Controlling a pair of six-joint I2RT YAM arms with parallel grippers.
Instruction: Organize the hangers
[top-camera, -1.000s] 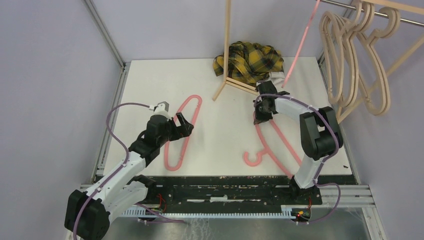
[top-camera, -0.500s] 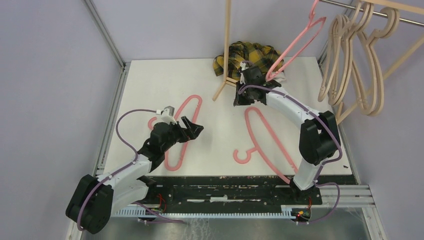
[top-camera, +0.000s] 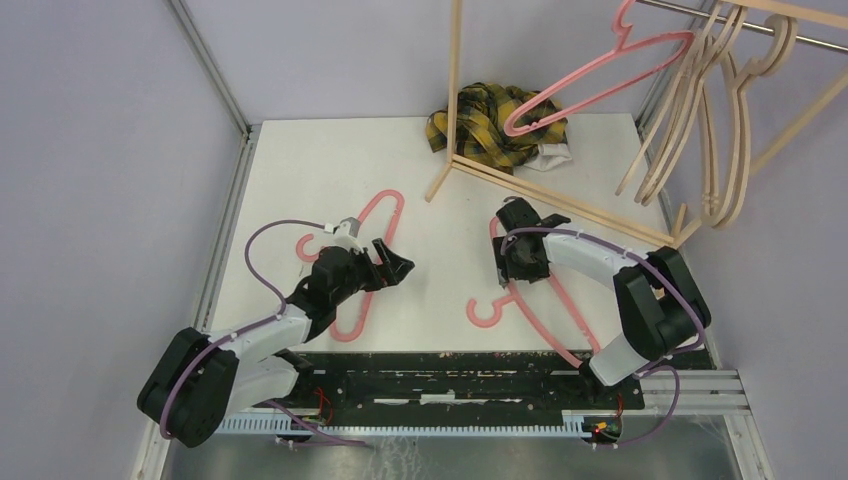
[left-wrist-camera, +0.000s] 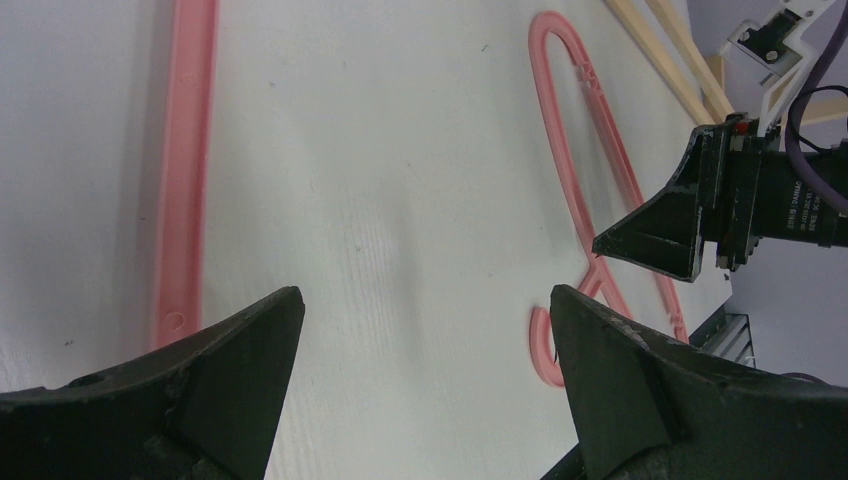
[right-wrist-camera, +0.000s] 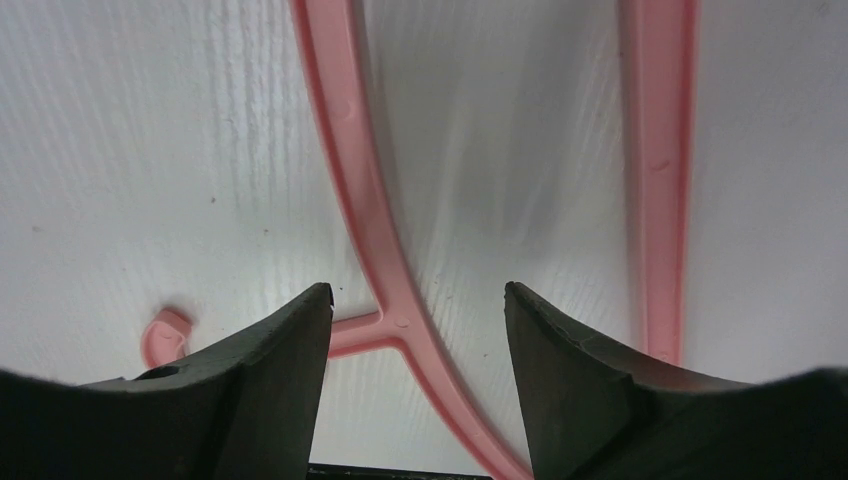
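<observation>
Two pink hangers lie flat on the white table. Over the right one (top-camera: 545, 285) hovers my right gripper (top-camera: 512, 268), open, its jaws straddling the spot where the hook's neck meets the shoulder bar (right-wrist-camera: 355, 170), with nothing held. Beside the left pink hanger (top-camera: 372, 262), my left gripper (top-camera: 395, 262) is wide open and empty above bare table (left-wrist-camera: 425, 300). In the left wrist view that hanger (left-wrist-camera: 185, 170) runs along the left edge. A third pink hanger (top-camera: 600, 85) hangs tilted on the rail, next to several tan hangers (top-camera: 700, 130).
The wooden rack frame (top-camera: 455, 90) stands at the back, its base bars (top-camera: 560, 195) crossing the table just beyond my right arm. A yellow-black plaid cloth (top-camera: 485, 120) lies bunched behind the frame. Metal enclosure posts (top-camera: 215, 75) edge the table.
My right gripper opened, left the pink hanger on the rail, and moved over the right table hanger. The hung hanger's low end swung left. My left arm shifted right and toward the near edge.
</observation>
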